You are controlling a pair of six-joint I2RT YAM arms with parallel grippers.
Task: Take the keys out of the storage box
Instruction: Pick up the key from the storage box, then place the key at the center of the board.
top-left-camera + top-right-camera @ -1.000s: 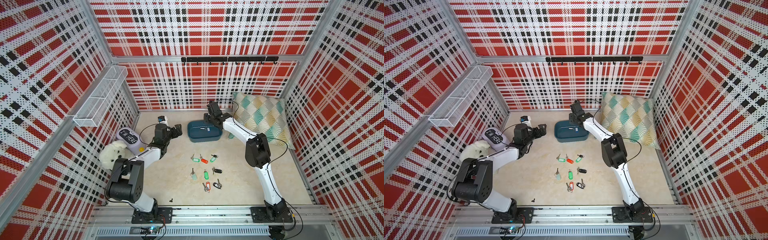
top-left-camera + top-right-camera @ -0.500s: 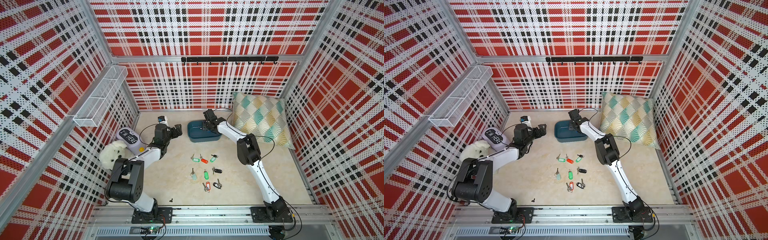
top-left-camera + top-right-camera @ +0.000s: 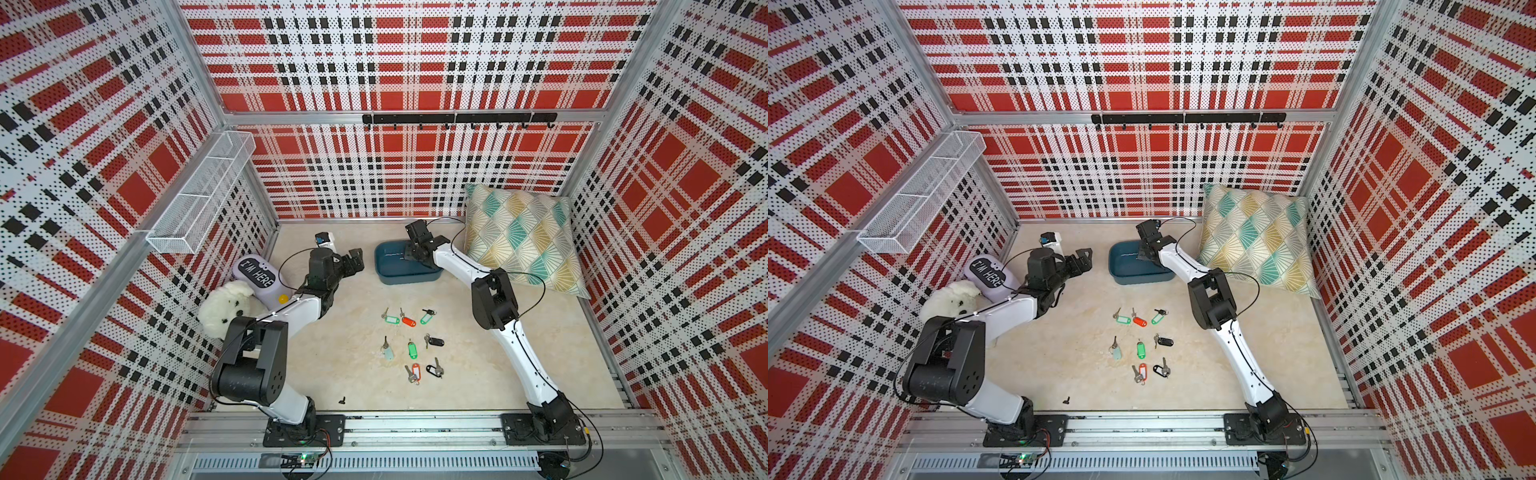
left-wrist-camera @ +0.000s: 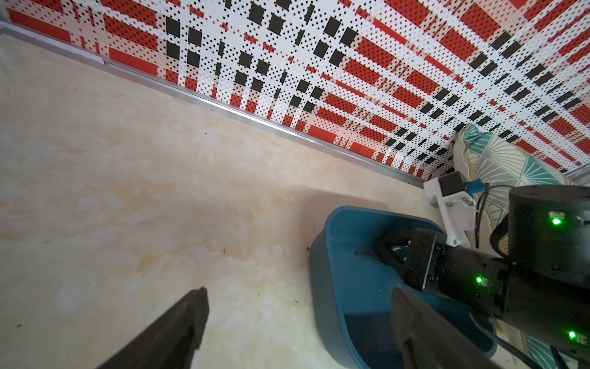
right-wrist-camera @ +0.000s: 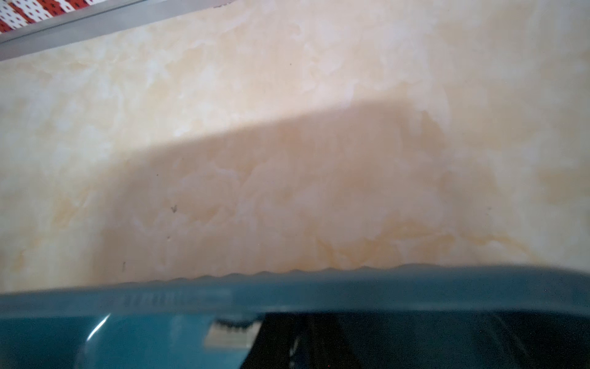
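Right gripper (image 4: pixel 365 255) sits closed inside the storage box (image 3: pixel 405 277), any catch hidden. Left gripper (image 3: pixel 356 262) hovers wide open just beside the box. Keys (image 3: pixel 412 350) lie scattered on the floor (image 3: pixel 340 353) before it.

Only 1 text reads clearly: "I'M HERE", in white capitals on a black oval patch (image 3: pixel 258 272) on the lilac cushion (image 3: pixel 267 293), just beside the white plush toy (image 3: pixel 224 307) in both top views. Well apart from the plush toy, a pale label (image 5: pixel 231 332) inside the storage box (image 5: pixel 319 287) is too blurred to read.
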